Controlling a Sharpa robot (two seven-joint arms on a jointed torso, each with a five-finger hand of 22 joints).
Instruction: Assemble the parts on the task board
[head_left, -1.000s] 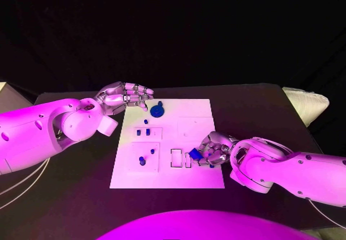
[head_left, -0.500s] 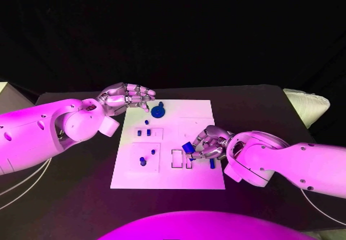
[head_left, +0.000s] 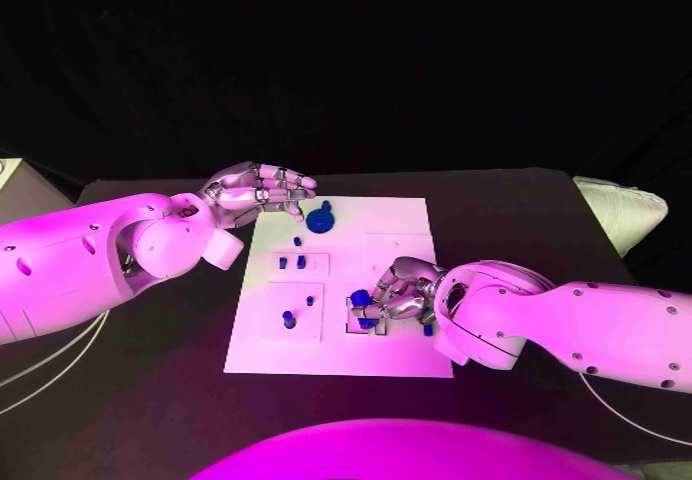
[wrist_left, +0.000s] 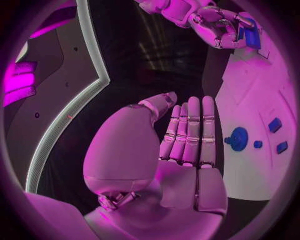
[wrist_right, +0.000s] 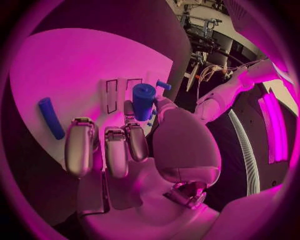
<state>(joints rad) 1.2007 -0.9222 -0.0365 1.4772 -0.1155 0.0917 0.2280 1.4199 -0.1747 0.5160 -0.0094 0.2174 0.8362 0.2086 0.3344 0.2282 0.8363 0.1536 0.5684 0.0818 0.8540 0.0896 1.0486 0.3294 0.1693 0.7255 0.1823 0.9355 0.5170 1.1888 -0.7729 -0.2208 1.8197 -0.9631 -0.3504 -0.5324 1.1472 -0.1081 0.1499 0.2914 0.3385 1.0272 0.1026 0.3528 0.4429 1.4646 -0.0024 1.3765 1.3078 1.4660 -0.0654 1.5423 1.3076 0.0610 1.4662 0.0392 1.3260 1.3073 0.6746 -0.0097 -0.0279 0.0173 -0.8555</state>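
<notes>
Over the middle of the task board (head_left: 335, 360) my right hand (head_left: 400, 300) pinches a small blue cylindrical part (head_left: 361, 298) between thumb and fingers, close above the two narrow rectangular slots (wrist_right: 120, 93) cut into the white plate. I judge the piece light, rigid and smooth-sided, likely a hard plastic, so it could twist or slip in a fingertip pinch; I would hold it by its round flank near the upper end, leaving the lower end free to enter a seat. A blue rod (wrist_right: 50, 118) lies loose on the board just beside my fingers (wrist_right: 80, 145), and a careless sweep could roll it. My left hand (head_left: 260, 190) hovers at the board's far left corner holding nothing, fingers together and gently curled, near the round blue knob-shaped part (head_left: 320, 218) that sits at the far edge. Other small blue pieces (head_left: 293, 263) stand in the recessed panels on the left half, and another (head_left: 289, 320) in the panel nearer me. Open board lies on the right half and along the near edge, well apart from the table (head_left: 519, 200) rim, so I have room to lift and retreat toward my own side.
</notes>
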